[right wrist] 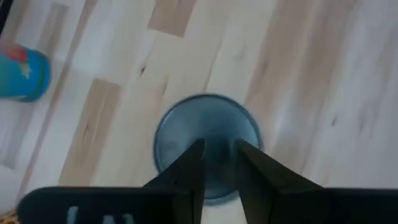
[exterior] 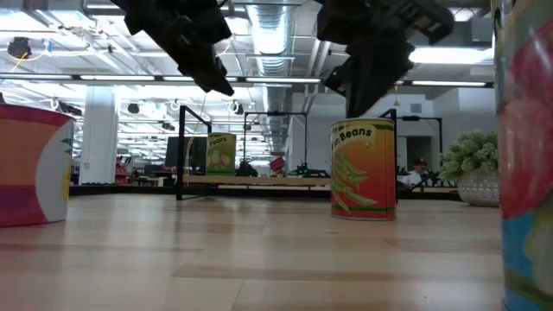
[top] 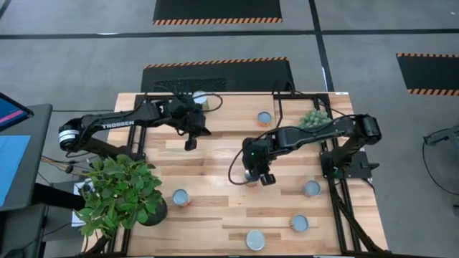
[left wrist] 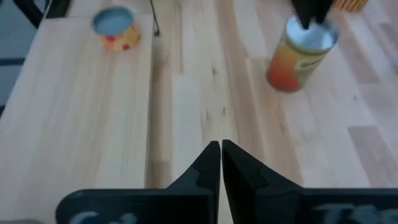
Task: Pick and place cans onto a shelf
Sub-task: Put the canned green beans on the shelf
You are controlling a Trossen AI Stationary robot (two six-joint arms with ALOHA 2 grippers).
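Well, the right arm reaches from its base at the right edge of the bench toward the middle, elbow bent, wrist turned down. The right tool points down at a slant and hangs over the green beans can, centred on its round top. Its two fingers stand apart w/ a narrow gap and nothing is clamped between them, so this tool is released. Whether the tips touch the lid I cannot tell.

The beans can stands upright on the bench near the centre, a bit toward the right. Its long axis is vertical, the silvery-blue top faces up to the tool, and the orange label w/ the word "Beans" faces the low camera.

The left arm stretches from the left side across the back part of the bench. The left tool is above the wood, clenched tip to tip, and empty.

One pears can stands upright on the shelf at the back. Other cans, all upright, are on the bench: one at the back, one front left, and three front right. A leafy pot plant is at the front left corner.
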